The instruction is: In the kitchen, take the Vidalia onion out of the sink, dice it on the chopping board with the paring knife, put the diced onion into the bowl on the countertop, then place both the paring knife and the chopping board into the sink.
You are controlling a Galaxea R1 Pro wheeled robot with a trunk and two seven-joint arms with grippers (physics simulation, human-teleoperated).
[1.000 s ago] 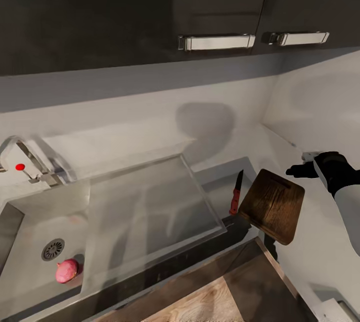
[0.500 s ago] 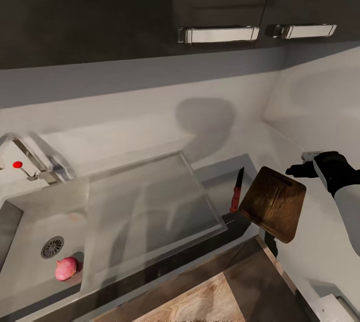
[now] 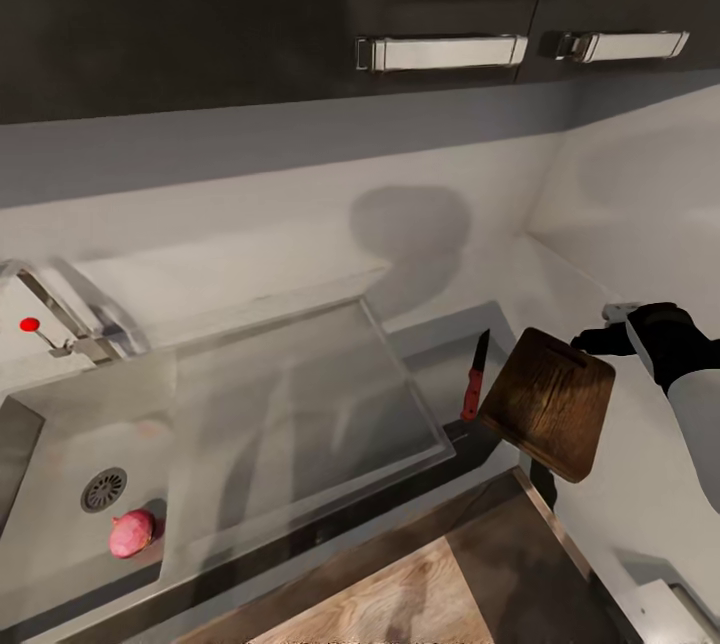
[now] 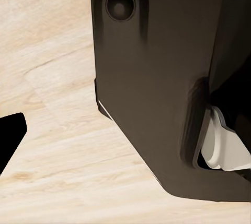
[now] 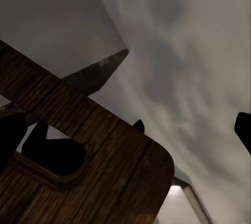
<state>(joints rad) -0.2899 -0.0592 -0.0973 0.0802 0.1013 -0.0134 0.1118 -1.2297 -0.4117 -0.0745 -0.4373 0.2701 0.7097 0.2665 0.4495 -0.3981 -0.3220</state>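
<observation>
The whole head view has slid a little, cabinet handles sitting higher and the faucet further left (the camera moved, not the things), while the right gripper keeps its place at the far edge of the board; whether it grips I cannot tell. The onion lies in the sink near the drain, and the knife rests on the grey bench just beside the board, under dark cabinets.

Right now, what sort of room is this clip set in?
A kitchen, by the look of it: a steel sink with a faucet, dark wall cabinets overhead, and a chopping board beside a paring knife on the countertop.
</observation>
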